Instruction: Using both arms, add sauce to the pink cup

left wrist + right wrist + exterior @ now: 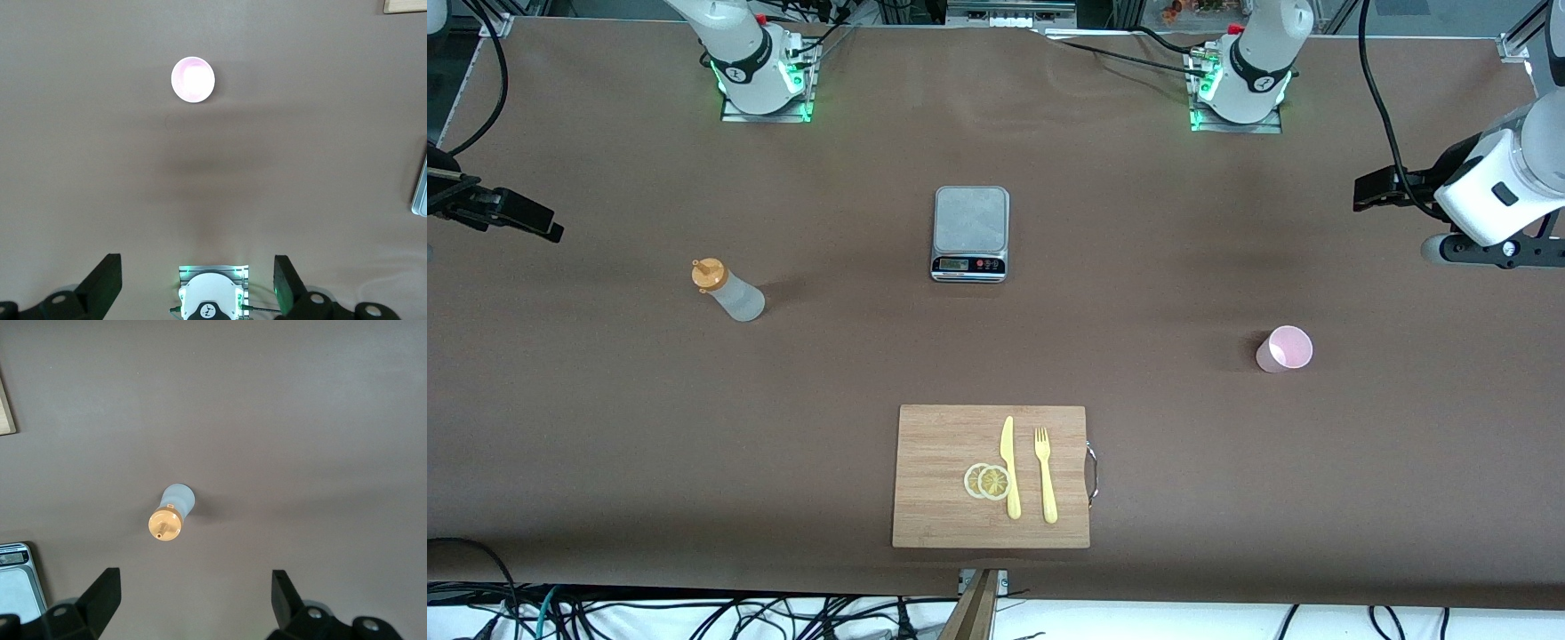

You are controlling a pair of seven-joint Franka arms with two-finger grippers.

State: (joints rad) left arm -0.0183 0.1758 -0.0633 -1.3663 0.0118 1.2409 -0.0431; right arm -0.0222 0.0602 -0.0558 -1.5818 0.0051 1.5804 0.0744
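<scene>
Front view: one sauce bottle is standing toward the right arm's end of the table, one pink cup toward the left arm's end, open cloth around each. Between them are lying one scale and one cutting board.

Left wrist view: the left gripper is hanging wide open, empty, above bare table.

Right wrist view: the right gripper is likewise gaping, holding nothing.

Scale, board, knife, fork
</scene>
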